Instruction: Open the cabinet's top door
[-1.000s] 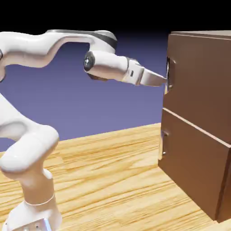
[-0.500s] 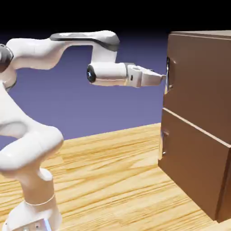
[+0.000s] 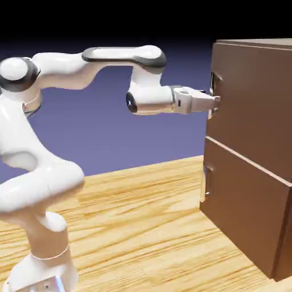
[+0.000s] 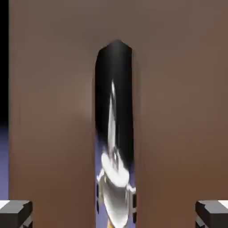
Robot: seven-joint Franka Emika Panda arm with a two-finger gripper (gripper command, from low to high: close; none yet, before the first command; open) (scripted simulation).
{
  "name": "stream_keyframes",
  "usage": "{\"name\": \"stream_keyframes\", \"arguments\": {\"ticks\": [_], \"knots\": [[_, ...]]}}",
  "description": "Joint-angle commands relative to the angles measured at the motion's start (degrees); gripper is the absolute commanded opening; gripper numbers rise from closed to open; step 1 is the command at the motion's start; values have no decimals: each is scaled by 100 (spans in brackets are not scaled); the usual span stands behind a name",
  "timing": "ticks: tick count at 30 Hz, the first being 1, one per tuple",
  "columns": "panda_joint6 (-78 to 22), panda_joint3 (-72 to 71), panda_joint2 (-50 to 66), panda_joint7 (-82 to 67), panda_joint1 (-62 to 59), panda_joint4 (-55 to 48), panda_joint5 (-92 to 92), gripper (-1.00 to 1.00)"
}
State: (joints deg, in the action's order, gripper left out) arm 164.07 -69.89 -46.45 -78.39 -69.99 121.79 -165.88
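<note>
Violet backdrop; end effector (image 3: 215, 101) at top door (image 3: 251, 97) handle (image 4: 114, 133).

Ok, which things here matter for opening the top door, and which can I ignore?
For the job:
- gripper
- top door
- its handle
- cabinet

Ignore:
- lower panel and its handle
- table

1. No text, label, brand, number or sign is showing anywhere in either view.
2. The cabinet (image 3: 251, 142) is showing only plain brown wood on its front panels and side.
3. The top door (image 4: 178, 89) is filling the hand view with bare brown wood around its shiny handle (image 4: 114, 133), which is carrying no marking.
4. The white arm (image 3: 85, 63), left of the cabinet, is bearing no readable lettering.
</note>
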Motion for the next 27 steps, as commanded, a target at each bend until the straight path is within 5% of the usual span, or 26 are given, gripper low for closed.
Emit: {"name": "stream_keyframes", "arguments": {"ticks": [1, 16, 27], "knots": [[0, 0, 0, 0, 0, 0, 0, -100], [-2077, 2833, -280, 913, 2931, 2569, 2478, -100], [-4239, 5117, -1042, 1602, 3641, 3894, 5042, -100]]}}
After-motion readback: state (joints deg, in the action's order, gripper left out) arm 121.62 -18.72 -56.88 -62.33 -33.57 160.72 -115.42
